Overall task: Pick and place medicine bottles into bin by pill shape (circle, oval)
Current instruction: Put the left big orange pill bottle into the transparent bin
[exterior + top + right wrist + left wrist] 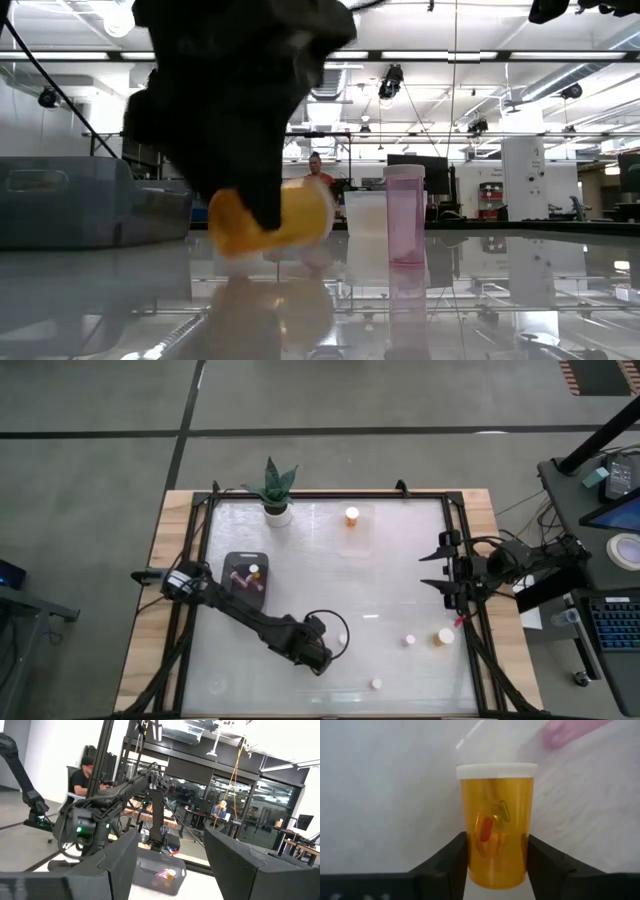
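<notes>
I had the left gripper [497,865] closing its fingers on an orange bottle [496,827] of capsules low in the middle of the overhead frame, the right gripper [445,565] idle and parted at right, so next I needed a lift toward the dark bin [236,563] at left.

A grey concrete floor [90,420] crossed by dark seams is seen around the table [140,610]. Ceiling lights [118,18], glass partitions [235,795] and seated people [82,777] are shown beyond.
</notes>
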Tool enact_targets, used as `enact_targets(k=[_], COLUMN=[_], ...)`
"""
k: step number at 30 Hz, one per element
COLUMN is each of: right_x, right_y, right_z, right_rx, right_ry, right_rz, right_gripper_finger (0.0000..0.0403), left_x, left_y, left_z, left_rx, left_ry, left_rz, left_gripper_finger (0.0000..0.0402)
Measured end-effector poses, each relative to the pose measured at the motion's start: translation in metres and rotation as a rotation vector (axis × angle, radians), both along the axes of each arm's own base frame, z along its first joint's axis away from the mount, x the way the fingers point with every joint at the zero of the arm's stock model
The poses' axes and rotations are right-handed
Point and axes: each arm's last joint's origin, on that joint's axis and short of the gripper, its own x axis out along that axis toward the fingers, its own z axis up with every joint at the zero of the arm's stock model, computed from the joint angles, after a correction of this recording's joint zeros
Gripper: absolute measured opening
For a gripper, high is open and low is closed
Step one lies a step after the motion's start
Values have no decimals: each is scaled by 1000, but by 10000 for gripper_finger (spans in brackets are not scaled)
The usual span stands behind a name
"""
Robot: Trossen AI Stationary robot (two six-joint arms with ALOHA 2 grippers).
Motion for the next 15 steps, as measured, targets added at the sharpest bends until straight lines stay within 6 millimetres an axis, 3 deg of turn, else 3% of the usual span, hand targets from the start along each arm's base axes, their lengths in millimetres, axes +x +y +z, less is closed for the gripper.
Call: enact_targets(k=[15], right_x=[1], right_y=[0], right_z=[1], right_rx=[5], right_ry=[-8], right_rz=[-1], right_gripper_finger=[219], left_x=[-5], left_y=[41], left_z=[87], left_rx=[558], left_ry=[-248], left_rz=[-370], left_gripper_finger=[151])
